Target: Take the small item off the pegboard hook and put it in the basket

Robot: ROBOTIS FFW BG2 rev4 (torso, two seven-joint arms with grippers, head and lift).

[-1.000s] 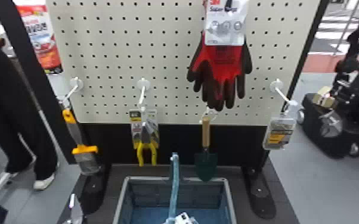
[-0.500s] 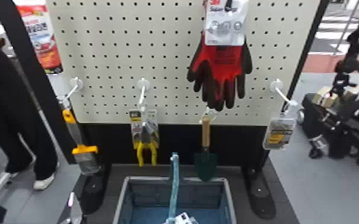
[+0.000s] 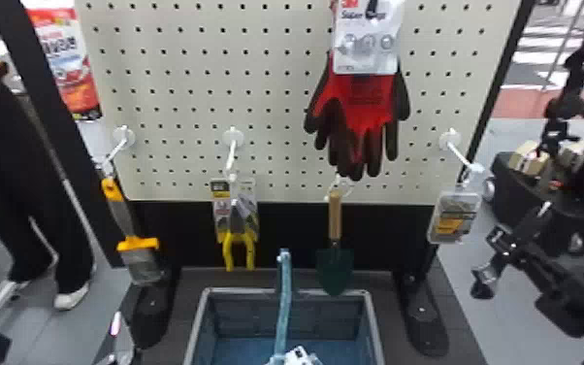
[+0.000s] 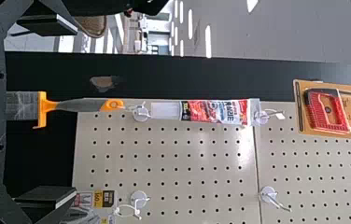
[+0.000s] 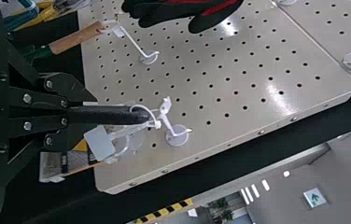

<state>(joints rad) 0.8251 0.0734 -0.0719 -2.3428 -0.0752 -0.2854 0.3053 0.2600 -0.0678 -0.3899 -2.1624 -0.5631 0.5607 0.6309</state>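
The perforated pegboard [image 3: 276, 97] spans the head view, with the gray-rimmed blue basket [image 3: 376, 320] on the floor-level base below it. The left gripper [image 3: 56, 337] sits at the lower left, its jaws spread wide with nothing between them. The right wrist view has the right gripper [image 5: 148, 114] with its fingers drawn together into one dark bar, the tip overlapping a white loop beside the hook; nothing is pinched there. The left wrist view adds a red-and-black tool [image 4: 327, 111] on a brown card, higher up the board. The small blister pack [image 3: 456, 218], clear with a yellow-and-dark label, hangs upright from the white peg hook [image 3: 461, 154] at the board's lower right. The head view gives its labeled front; the right wrist view catches it partly behind other parts, near a pale square plate [image 5: 100, 142], and adds a green exit sign [image 5: 314, 197] far beyond.
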